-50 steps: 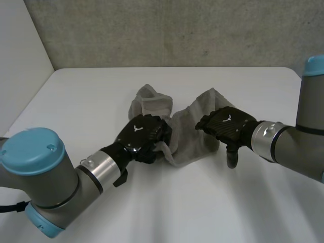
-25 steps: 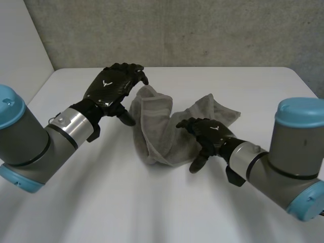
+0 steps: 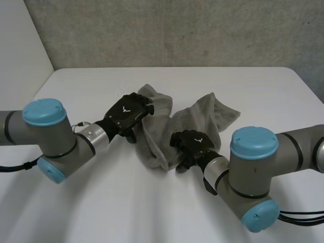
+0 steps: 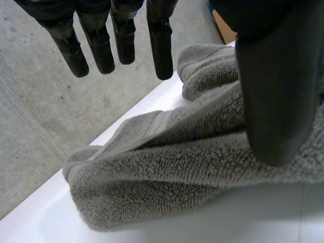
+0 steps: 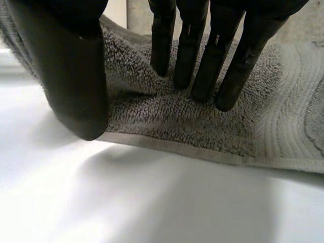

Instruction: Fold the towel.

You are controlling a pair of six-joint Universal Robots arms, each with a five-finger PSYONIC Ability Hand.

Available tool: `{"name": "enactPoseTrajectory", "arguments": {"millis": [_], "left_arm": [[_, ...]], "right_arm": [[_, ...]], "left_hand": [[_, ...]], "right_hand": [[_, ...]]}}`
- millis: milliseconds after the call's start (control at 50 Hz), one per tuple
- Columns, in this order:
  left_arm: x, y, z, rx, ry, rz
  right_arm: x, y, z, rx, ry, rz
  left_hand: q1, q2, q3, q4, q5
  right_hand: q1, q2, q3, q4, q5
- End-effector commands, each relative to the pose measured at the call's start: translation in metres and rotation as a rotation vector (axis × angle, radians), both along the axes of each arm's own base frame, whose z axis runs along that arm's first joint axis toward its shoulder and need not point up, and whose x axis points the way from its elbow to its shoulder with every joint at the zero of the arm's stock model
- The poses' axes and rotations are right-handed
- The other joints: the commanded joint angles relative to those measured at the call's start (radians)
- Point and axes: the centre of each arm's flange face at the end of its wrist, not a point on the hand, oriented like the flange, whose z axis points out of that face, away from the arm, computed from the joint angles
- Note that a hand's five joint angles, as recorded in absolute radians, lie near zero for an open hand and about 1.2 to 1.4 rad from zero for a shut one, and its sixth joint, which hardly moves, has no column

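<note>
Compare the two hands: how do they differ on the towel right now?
The left hand is at the towel's bunched left end; the right hand is at its near hemmed edge. The left hand's fingers stick out nearly level, clear of the cloth; the right hand's fingers press their tips onto it. Both are open, gripping nothing.

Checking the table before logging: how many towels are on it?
1. The grey towel lies crumpled on the table, left hand at its left end, right hand on its near edge. Its folds could hide more.
</note>
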Motion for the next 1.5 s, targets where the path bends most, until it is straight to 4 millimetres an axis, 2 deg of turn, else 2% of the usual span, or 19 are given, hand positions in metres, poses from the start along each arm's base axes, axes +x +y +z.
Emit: {"name": "enactPoseTrajectory", "arguments": {"millis": [20, 220, 280, 320, 380, 500, 540, 600, 740, 880, 1040, 1320, 1380, 1420, 1440, 1480, 1500], "left_arm": [[-0.009, -0.008, -0.01, -0.005, 0.005, -0.01], [-0.022, -0.01, -0.01, -0.029, 0.013, -0.042], [-0.025, -0.01, -0.011, -0.031, 0.015, -0.05], [-0.028, -0.011, -0.013, -0.031, 0.015, -0.056], [-0.029, -0.011, -0.016, -0.028, 0.012, -0.059], [-0.033, -0.008, -0.016, -0.031, 0.014, -0.073], [-0.034, -0.008, -0.014, -0.035, 0.016, -0.074], [-0.034, -0.008, -0.011, -0.041, 0.018, -0.074], [-0.031, -0.004, 0.008, -0.046, 0.018, -0.073], [-0.026, 0.005, 0.019, -0.047, 0.0, -0.073], [-0.028, 0.005, 0.011, -0.068, -0.031, -0.081], [-0.035, 0.006, -0.008, -0.033, -0.052, -0.099], [-0.035, 0.005, -0.008, -0.035, -0.053, -0.099], [-0.034, 0.006, -0.008, -0.035, -0.058, -0.098], [-0.034, 0.006, -0.008, -0.035, -0.058, -0.098], [-0.031, 0.005, -0.003, -0.036, -0.057, -0.092], [-0.031, 0.005, -0.003, -0.036, -0.057, -0.092]], "right_arm": [[0.005, -0.006, -0.003, 0.025, -0.038, -0.013], [0.009, 0.002, -0.001, 0.028, -0.04, 0.002], [0.007, 0.0, 0.0, 0.027, -0.037, -0.005], [0.005, -0.001, 0.004, 0.021, -0.04, -0.008], [0.004, 0.0, 0.011, 0.012, -0.048, -0.01], [-0.001, 0.002, 0.027, -0.014, -0.065, -0.01], [-0.012, -0.008, 0.035, -0.03, -0.069, -0.047], [-0.02, -0.012, 0.04, -0.035, -0.073, -0.064], [-0.033, -0.013, 0.038, -0.043, -0.03, -0.079], [-0.048, -0.015, 0.036, -0.057, 0.021, -0.105], [-0.057, -0.01, 0.029, -0.027, 0.042, -0.125], [-0.06, -0.003, 0.022, -0.001, 0.056, -0.12], [-0.06, -0.003, 0.022, 0.0, 0.055, -0.119], [-0.058, 0.0, 0.02, 0.006, 0.056, -0.11], [-0.058, 0.0, 0.02, 0.006, 0.056, -0.11], [-0.056, 0.002, 0.017, 0.019, 0.05, -0.105], [-0.056, 0.002, 0.017, 0.019, 0.05, -0.105]], "left_hand": [[0.068, 0.065, 0.065, 0.07, 0.057], [0.139, 0.135, 0.135, 0.141, 0.128], [0.254, 0.25, 0.25, 0.255, 0.242], [0.455, 0.451, 0.451, 0.457, 0.444], [0.538, 0.534, 0.534, 0.54, 0.527], [0.544, 0.54, 0.54, 0.546, 0.533], [0.518, 0.514, 0.514, 0.52, 0.507], [0.474, 0.47, 0.47, 0.476, 0.463], [0.28, 0.276, 0.276, 0.282, 0.269], [0.268, 0.264, 0.264, 0.27, 0.257], [0.28, 0.276, 0.276, 0.282, 0.269], [0.309, 0.306, 0.305, 0.311, 0.298], [0.421, 0.417, 0.417, 0.423, 0.41], [0.696, 0.692, 0.692, 0.697, 0.684], [0.697, 0.693, 0.693, 0.699, 0.686], [0.942, 0.938, 0.938, 0.944, 0.931], [0.943, 0.94, 0.94, 0.945, 0.932]], "right_hand": [[0.034, 0.03, 0.032, 0.034, 0.033], [-0.055, -0.058, -0.056, -0.055, -0.055], [-0.057, -0.061, -0.059, -0.057, -0.058], [-0.057, -0.061, -0.059, -0.057, -0.058], [-0.057, -0.061, -0.059, -0.057, -0.058], [-0.06, -0.063, -0.061, -0.06, -0.061], [-0.066, -0.069, -0.067, -0.066, -0.067], [-0.066, -0.069, -0.067, -0.066, -0.067], [-0.084, -0.087, -0.085, -0.084, -0.084], [-0.142, -0.146, -0.144, -0.142, -0.143], [-0.207, -0.21, -0.208, -0.207, -0.208], [-0.222, -0.225, -0.223, -0.222, -0.223], [-0.228, -0.231, -0.229, -0.228, -0.228], [-0.231, -0.234, -0.232, -0.231, -0.231], [-0.231, -0.234, -0.232, -0.231, -0.231], [-0.231, -0.234, -0.232, -0.231, -0.231], [-0.231, -0.234, -0.232, -0.231, -0.231]]}}
